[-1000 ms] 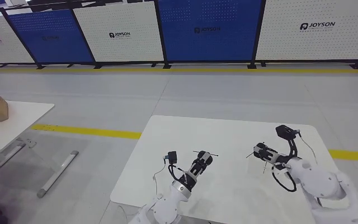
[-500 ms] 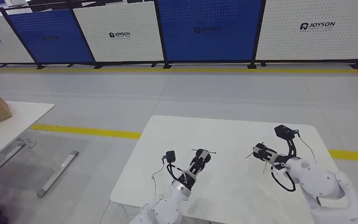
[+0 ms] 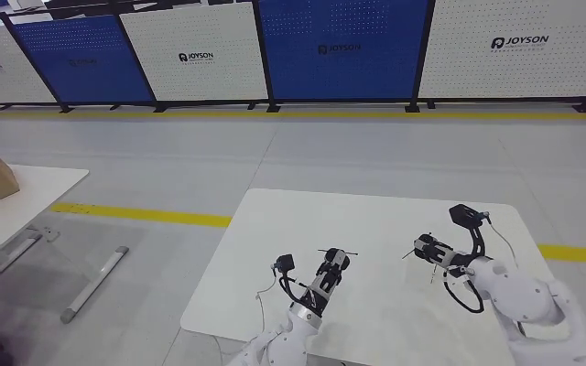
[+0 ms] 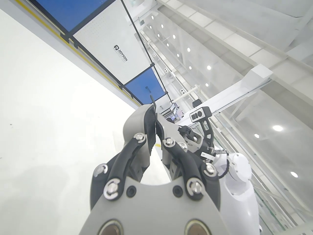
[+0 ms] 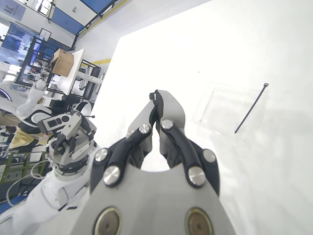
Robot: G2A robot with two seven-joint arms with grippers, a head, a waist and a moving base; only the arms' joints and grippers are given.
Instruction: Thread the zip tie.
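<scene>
Fingers, left gripper [image 4: 154, 110]: ribbed pads [image 4: 149, 125] pinching thin black zip tie [image 4: 152, 99]
Right gripper [image 5: 154, 99]: pressed together
Table [image 5: 220, 37]: white, spare zip tie [image 5: 250, 108] lying flat

Two claws [image 3: 337, 255], three black zip ties [image 5: 251, 107], two white tables [image 3: 385, 210], one cardboard box [image 5: 62, 62]

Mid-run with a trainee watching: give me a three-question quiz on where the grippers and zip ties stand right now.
1. True or false: the left gripper has its jaws shut on a black zip tie.
2. Multiple choice: the loose zip tie lies A) across the left gripper, B) on the white table, C) on the floor.
3. Fill in: the right gripper has its jaws ____.
Key: 1 true; 2 B; 3 shut.
</scene>
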